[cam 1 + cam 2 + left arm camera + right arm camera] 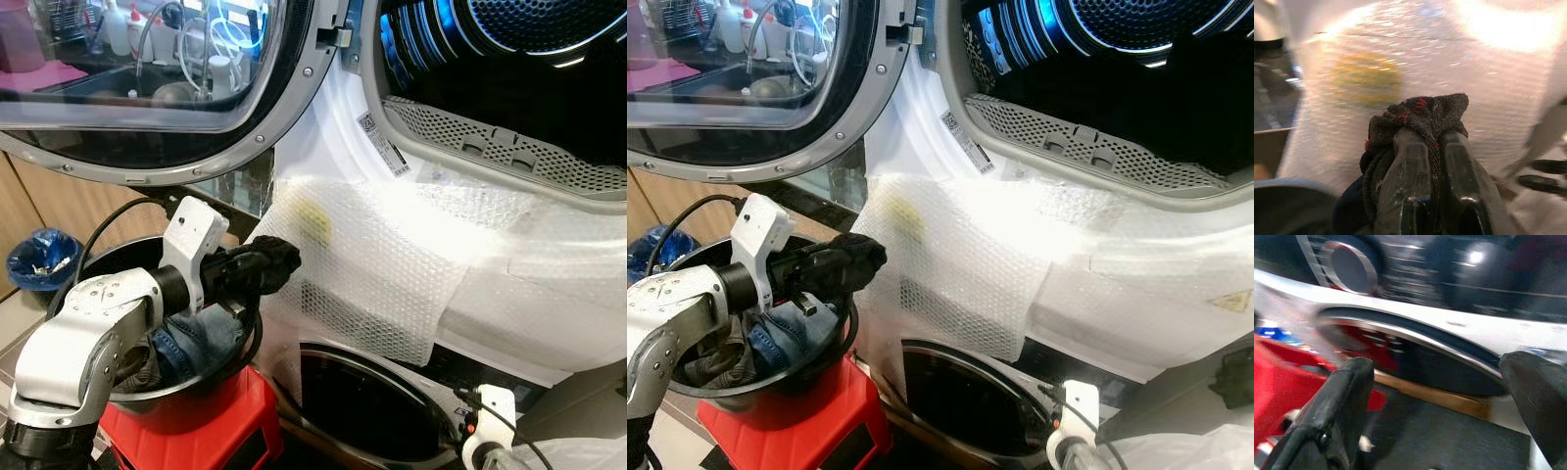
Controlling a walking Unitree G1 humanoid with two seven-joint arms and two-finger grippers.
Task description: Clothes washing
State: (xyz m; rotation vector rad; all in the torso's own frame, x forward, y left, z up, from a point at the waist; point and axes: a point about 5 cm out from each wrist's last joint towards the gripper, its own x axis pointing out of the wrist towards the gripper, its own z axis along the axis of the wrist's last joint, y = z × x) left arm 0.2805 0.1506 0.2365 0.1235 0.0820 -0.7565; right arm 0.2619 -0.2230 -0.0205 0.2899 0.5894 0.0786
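Silver left arm (pixel 83 328), white wrist block (pixel 194 238), black cable (pixel 103 227), seemingly black-fingered pincer (pixel 284 257)

Dark grey knitted cloth (pixel 1420 117) flecked with small red stitches, clamped in black fingers (pixel 1405 181) of the silver left gripper (pixel 269 262). Faded blue denim garment (pixel 201 343) in round black basin (pixel 186 387), on bright red plastic stool (pixel 196 426). White machine front (pixel 549 294) under clear bubble wrap (pixel 382 274) with a yellow patch (pixel 315 217); blue-lit drum (pixel 519 24) behind a grey dotted perforated rim (pixel 509 147).

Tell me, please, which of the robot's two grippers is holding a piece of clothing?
The left gripper: its fingers are clamped on a dark knitted garment with red flecks, above the laundry basin. The right gripper is open and empty.
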